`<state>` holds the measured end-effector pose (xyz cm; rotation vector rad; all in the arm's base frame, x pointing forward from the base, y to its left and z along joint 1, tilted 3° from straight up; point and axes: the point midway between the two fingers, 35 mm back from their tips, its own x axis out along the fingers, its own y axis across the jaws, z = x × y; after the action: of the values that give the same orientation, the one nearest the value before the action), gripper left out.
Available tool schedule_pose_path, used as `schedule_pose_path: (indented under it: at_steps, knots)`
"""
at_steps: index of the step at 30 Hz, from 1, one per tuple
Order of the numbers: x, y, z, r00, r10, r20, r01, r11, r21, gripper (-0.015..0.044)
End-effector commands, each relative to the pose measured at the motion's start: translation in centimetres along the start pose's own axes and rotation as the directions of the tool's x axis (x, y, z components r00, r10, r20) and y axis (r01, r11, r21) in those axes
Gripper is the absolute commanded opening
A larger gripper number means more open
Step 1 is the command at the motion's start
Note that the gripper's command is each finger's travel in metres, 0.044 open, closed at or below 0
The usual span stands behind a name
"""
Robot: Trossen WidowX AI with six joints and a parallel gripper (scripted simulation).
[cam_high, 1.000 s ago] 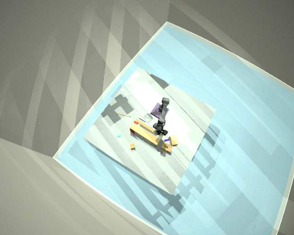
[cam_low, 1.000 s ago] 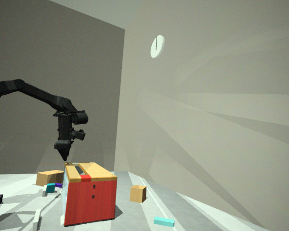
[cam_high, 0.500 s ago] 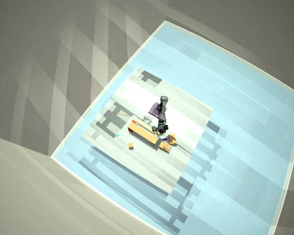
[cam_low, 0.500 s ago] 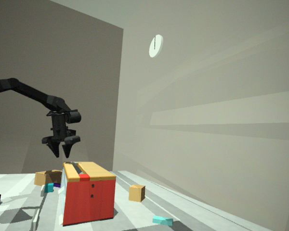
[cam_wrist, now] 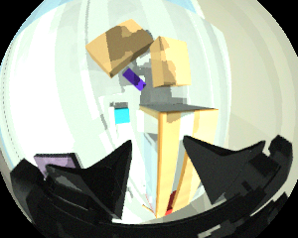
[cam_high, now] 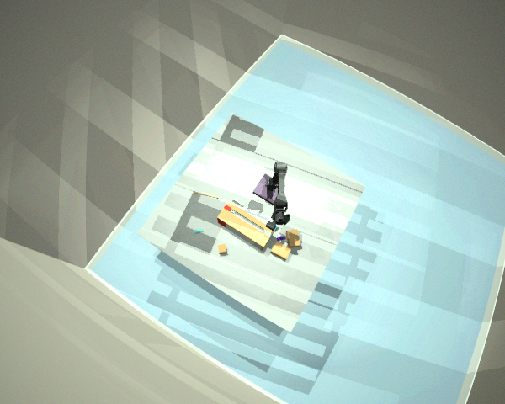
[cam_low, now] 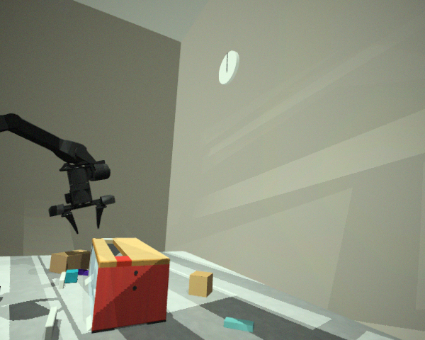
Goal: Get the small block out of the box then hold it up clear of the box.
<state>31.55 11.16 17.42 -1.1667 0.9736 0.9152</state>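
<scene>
Black arm [cam_low: 30, 133] reaching in from the left edge of the exterior view, bent down at the wrist. Gripper [cam_low: 85, 221] pointing straight down at left of centre, fingers [cam_low: 100, 215] spread apart, nothing between them.

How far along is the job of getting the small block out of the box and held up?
Not done yet: a small teal block lies on the table beside the box's far end, so it seems to be out, if it is the task's block. In hand: the gripper hangs open and empty above that end. Left: descend, grasp the block, and hold it up clear of the box.
</scene>
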Motion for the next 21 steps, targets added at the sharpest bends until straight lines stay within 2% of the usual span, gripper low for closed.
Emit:
schedule_pose_path:
  at_steps: [1,7,12,21]
  knots:
    - [-0.74,1.28,0.67,0.995,-0.085,-0.054,0.008,0.598,-0.802,0.0285]
    - [-0.96,1.65,0.96,0.991,-0.114,-0.068,-0.032,0.290,-0.956,0.0285]
    - [-1.10,1.85,1.12,0.989,-0.130,-0.075,-0.070,0.042,-0.997,0.0285]
    - [-1.10,1.86,1.12,0.989,-0.130,-0.075,-0.071,0.034,-0.997,0.0285]
